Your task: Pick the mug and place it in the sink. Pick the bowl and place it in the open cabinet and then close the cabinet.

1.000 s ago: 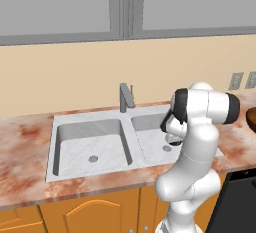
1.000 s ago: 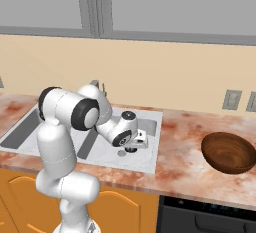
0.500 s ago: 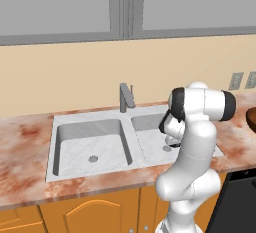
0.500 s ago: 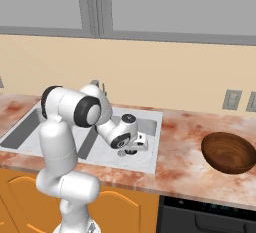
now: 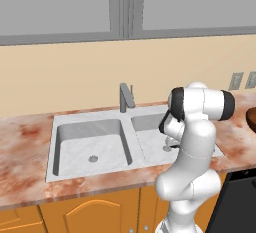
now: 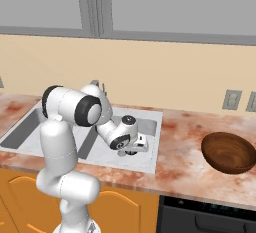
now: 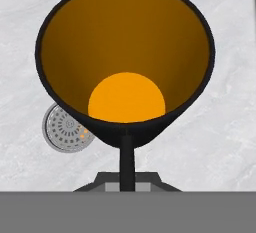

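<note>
The mug (image 7: 125,62), black with an orange inside, sits directly under the hand, seen from above, over the grey floor of the sink (image 7: 220,127) and beside a round drain (image 7: 65,127). A thin dark bar at its near side runs down between my gripper's (image 7: 126,169) fingers, which are shut on it. My gripper (image 6: 131,149) is low in the right basin of the sink (image 6: 150,124), and from the left it (image 5: 169,144) is half hidden behind the arm. The dark brown bowl (image 6: 229,152) rests on the counter to the right. The cabinet is out of view.
The grey faucet (image 5: 125,97) stands behind the divider between the basins. The left basin (image 5: 90,144) has its own drain. Marble counter (image 6: 185,162) runs on both sides, with wall outlets (image 6: 231,99) behind and a dark dishwasher front (image 6: 210,217) at lower right.
The hand with the mug has sunk a little lower into the right basin and drifted slightly toward the arm's base. The bowl has not moved.
</note>
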